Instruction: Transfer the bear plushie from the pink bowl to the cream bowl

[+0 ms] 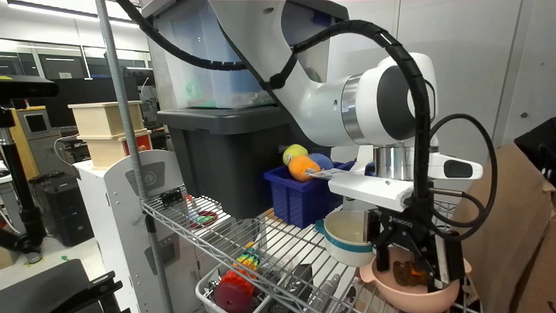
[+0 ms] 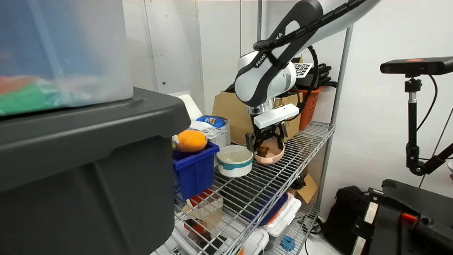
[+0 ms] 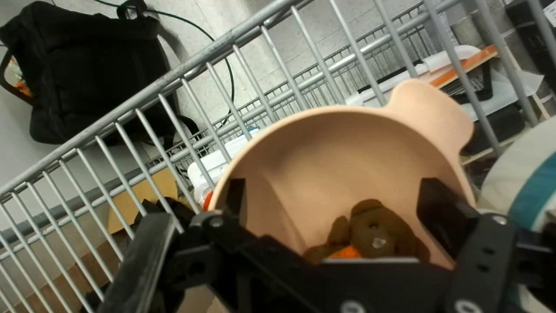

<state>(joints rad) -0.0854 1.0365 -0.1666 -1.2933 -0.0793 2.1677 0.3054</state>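
Note:
The bear plushie (image 3: 375, 226), brown with an orange patch, lies inside the pink bowl (image 3: 321, 143) in the wrist view; the gripper body hides its lower part. My gripper (image 3: 335, 198) is open, its two fingers reaching down into the bowl on either side of the plushie, with gaps between. In both exterior views the gripper (image 1: 409, 271) (image 2: 268, 144) points down over the pink bowl (image 1: 404, 300) (image 2: 270, 160), and the brown plushie shows between the fingers. Right beside it stands the cream bowl (image 1: 347, 256) (image 2: 235, 170), teal-banded and cream inside, partly visible in the wrist view (image 3: 508, 182).
Both bowls rest on a wire shelf (image 2: 279, 200). A dark blue bin (image 1: 289, 200) holding an orange toy (image 1: 302, 168) and others stands beyond the cream bowl. A large dark grey tote (image 1: 226, 161) rises past it. Cardboard (image 1: 491, 226) stands close behind the pink bowl.

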